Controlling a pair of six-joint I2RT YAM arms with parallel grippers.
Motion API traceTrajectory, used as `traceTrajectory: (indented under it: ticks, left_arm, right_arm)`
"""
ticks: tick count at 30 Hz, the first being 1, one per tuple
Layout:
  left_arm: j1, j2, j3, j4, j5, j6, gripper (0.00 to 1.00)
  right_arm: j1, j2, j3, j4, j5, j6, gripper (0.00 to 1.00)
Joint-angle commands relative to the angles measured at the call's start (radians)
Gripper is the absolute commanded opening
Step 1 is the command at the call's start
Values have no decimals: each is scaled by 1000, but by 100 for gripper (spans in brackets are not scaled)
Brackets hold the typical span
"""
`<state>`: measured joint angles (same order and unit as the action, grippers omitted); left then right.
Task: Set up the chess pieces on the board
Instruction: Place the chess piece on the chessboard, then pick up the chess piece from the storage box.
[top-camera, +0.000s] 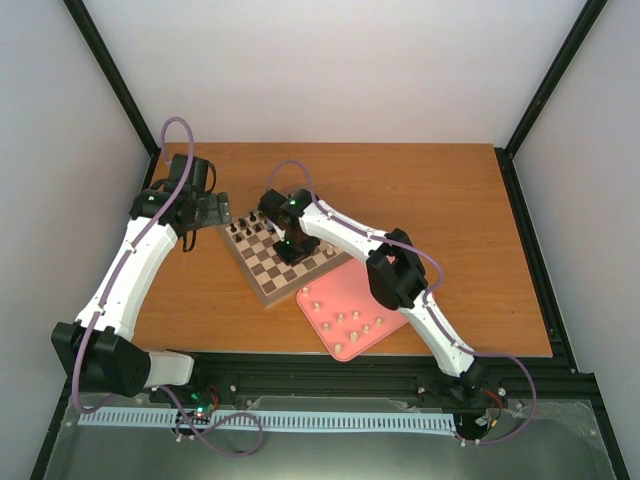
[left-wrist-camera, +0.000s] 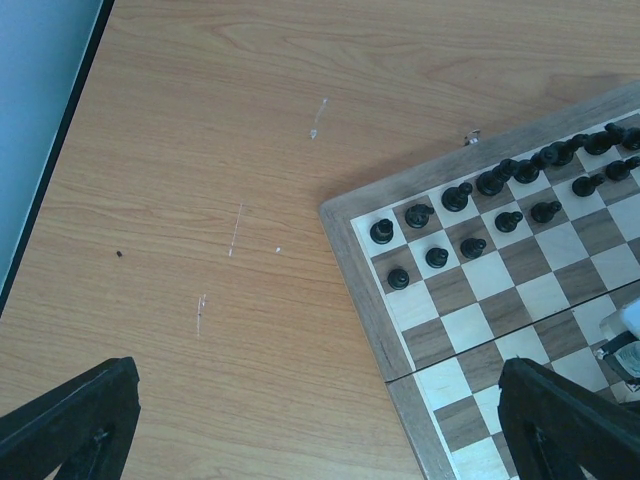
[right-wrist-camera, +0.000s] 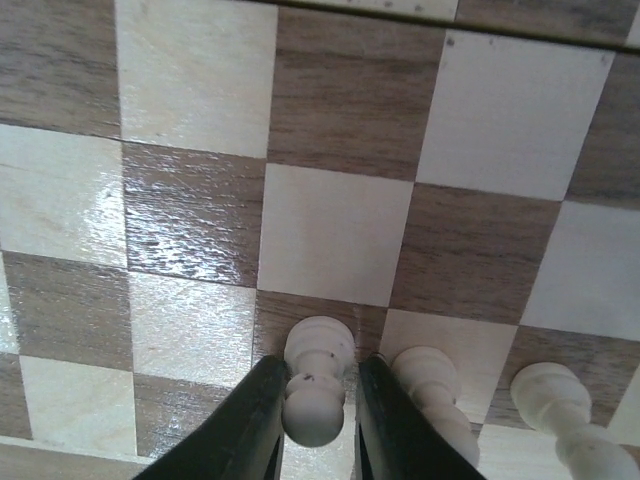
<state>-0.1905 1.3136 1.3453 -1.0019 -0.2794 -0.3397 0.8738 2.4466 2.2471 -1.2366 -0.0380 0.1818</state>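
Note:
The board lies at the table's middle, with black pieces on its far rows. My right gripper is low over the board. In the right wrist view it is opening around a cream pawn whose base stands on a dark square. Two more cream pieces stand just to its right. Several cream pieces lie on the pink tray. My left gripper is open and empty beside the board's far left corner, its fingers wide apart over bare table.
The board's black pieces fill two rows in the left wrist view. The pink tray touches the board's near right side. A black frame rail runs along the table's right edge, and white walls close in the back and sides.

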Motion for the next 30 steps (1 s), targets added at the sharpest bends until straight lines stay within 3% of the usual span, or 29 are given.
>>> traceTrajectory:
  ticks: [1, 13, 20, 30]
  left_arm:
    - [6, 4, 7, 18, 4, 12, 100]
    - [6, 3, 8, 16, 5, 13, 100]
    - [6, 0, 15, 13, 5, 14, 100]
    - [6, 7, 20, 12, 18, 10, 100]
  right_arm:
    - [-2, -55, -22, 16, -6, -1, 23]
    - [3, -137, 19, 22, -6, 8, 29]
    - [2, -267, -19, -22, 74, 36, 42]
    - [-109, -658, -590, 49, 104, 152, 51]
